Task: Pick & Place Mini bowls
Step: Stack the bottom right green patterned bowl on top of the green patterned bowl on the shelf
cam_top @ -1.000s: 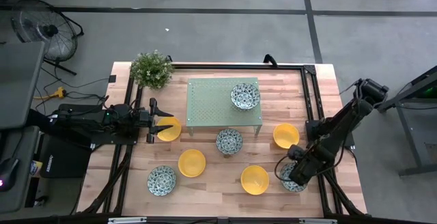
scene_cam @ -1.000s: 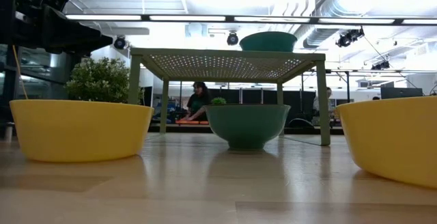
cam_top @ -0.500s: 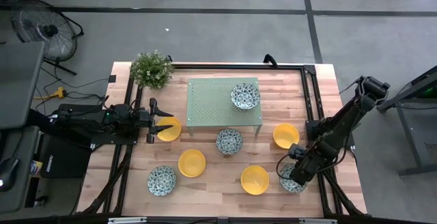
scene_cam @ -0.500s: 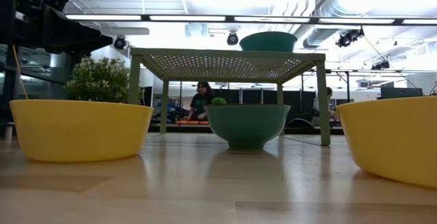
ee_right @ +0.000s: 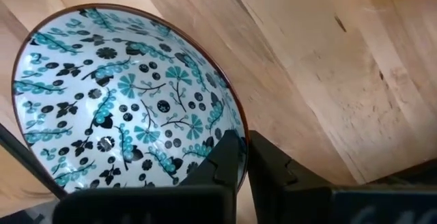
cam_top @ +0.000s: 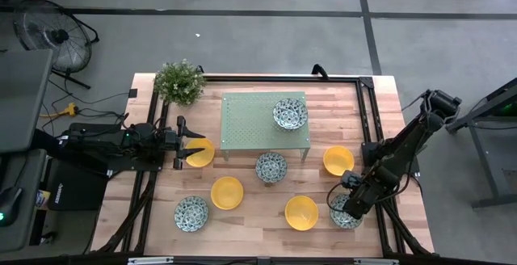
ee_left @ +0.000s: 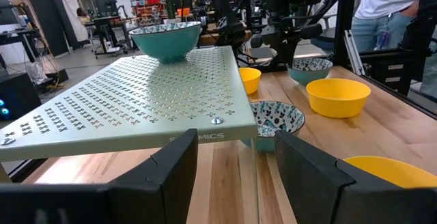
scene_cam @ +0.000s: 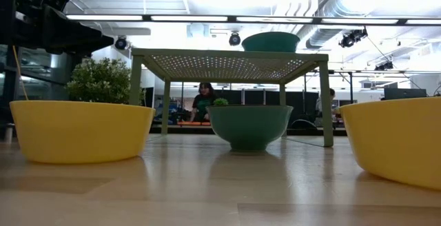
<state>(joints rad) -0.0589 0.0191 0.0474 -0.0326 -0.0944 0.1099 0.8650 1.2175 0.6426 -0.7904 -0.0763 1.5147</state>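
Jaws clamped on patterned bowl (ee_right: 130, 94) rim

Both arms are dark, almost black, built of slim links joined by bulkier rounded joints; the left arm (cam_top: 121, 141) shows a boxy, flat-sided body with a small green light near its middle, and the right arm (cam_top: 400, 156) carries a thick rounded housing at its far joint. The left gripper (ee_left: 235, 183) has two broad, matte black fingers with flat angular faces and bevelled edges. The right gripper (ee_right: 242, 157) has black fingers with angular tips and flat, matte sides.
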